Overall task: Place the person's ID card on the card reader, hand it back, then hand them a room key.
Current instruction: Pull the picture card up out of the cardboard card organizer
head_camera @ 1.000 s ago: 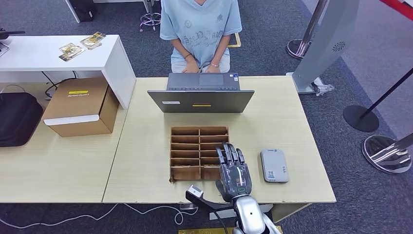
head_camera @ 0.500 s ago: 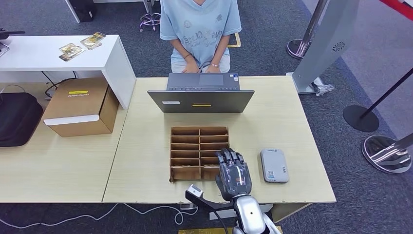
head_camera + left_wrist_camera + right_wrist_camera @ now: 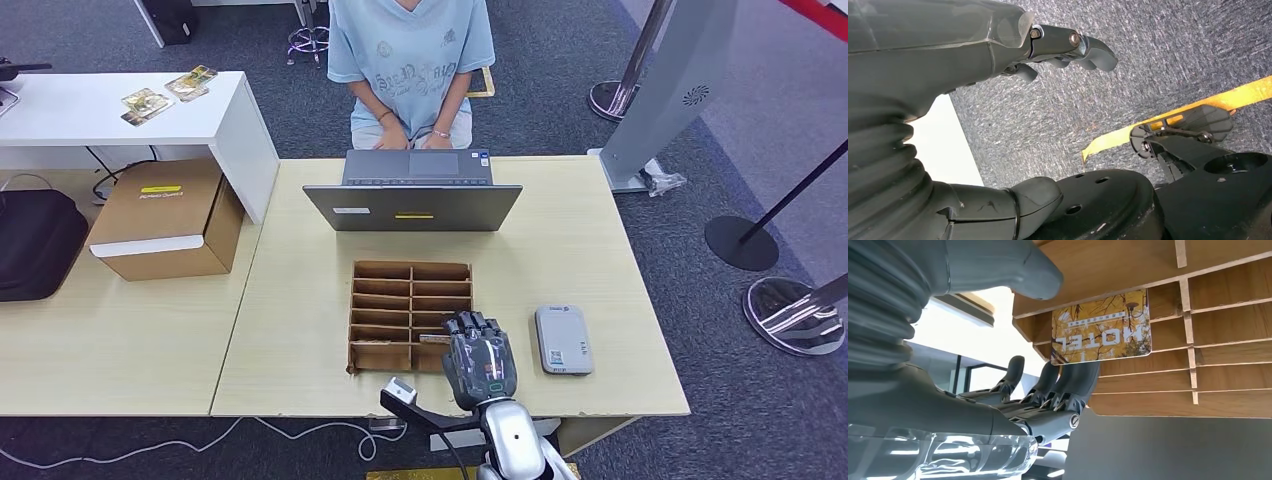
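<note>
Right wrist view shows the room key (image 3: 1102,327), a yellow card printed HOTEL, lying against the dividers of the wooden rack (image 3: 1198,365), with the right hand's (image 3: 479,355) fingers (image 3: 1068,385) curled up beneath its lower edge and the thumb above it; they touch the card, but whether it is truly pinched I cannot tell. In the head view that card shows as a pale sliver (image 3: 433,339) in a slot of the rack (image 3: 410,313), which stands on the bench (image 3: 300,300) towards its near edge. To do this step well, I judge the hand should close thumb and fingers squarely on the card's free edge, then draw it out along the slot rather than twisting against the thin dividers. The left hand (image 3: 998,55) hangs over the carpet, fingers loosely curled and grasping nothing. Counted: one room key, one rack of two columns, one grey card reader (image 3: 563,340) just right of the hand, one open laptop (image 3: 413,195) at the far edge, one seated person (image 3: 412,60) behind it.
</note>
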Controlling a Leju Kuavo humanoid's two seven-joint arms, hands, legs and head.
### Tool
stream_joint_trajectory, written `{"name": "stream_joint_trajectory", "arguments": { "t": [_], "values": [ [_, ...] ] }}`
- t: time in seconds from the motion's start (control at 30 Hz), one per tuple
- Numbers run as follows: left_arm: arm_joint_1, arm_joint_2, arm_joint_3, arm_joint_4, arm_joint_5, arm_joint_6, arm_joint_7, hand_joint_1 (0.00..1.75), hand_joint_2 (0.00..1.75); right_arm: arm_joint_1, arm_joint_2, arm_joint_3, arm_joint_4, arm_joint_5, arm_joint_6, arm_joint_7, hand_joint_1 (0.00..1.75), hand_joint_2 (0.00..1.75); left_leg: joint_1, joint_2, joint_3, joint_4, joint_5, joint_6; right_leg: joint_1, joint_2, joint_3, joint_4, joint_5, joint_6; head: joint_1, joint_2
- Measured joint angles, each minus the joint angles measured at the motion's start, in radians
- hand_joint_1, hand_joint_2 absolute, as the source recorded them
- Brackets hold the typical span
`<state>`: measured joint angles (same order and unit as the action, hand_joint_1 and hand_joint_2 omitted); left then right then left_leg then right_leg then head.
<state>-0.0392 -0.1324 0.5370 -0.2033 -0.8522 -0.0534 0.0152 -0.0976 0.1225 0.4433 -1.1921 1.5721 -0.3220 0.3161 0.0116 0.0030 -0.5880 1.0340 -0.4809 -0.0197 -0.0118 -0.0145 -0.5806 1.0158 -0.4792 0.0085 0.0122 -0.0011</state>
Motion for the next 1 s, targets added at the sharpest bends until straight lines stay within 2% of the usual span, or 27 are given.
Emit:
{"name": "stream_joint_trajectory", "arguments": {
  "t": [0.17,0.7,1.0],
  "values": [
    [0.000,0.000,0.000,0.000,-0.003,0.000,0.000,0.00,1.75,0.000,0.000,0.000,0.000,0.000,-0.004,-0.002,0.73,1.75,0.000,0.000,0.000,0.000,0.000,0.000,0.000,0.000,0.000,0.000,0.000,0.000,0.000,0.000],
    [0.000,-0.001,0.002,0.000,-0.023,0.000,-0.001,0.00,1.75,0.002,0.000,-0.008,-0.009,0.000,-0.025,-0.011,0.96,1.75,0.000,0.000,0.000,0.000,0.000,0.000,0.000,0.000,0.000,0.000,0.000,0.000,0.000,0.000],
    [0.000,-0.001,0.007,0.000,-0.028,0.000,-0.001,0.00,1.75,0.009,0.000,-0.013,-0.039,0.000,-0.029,-0.011,0.90,1.75,0.000,0.000,0.000,0.000,0.000,0.000,0.000,0.000,0.000,0.000,0.000,0.000,0.000,0.000]
  ]
}}
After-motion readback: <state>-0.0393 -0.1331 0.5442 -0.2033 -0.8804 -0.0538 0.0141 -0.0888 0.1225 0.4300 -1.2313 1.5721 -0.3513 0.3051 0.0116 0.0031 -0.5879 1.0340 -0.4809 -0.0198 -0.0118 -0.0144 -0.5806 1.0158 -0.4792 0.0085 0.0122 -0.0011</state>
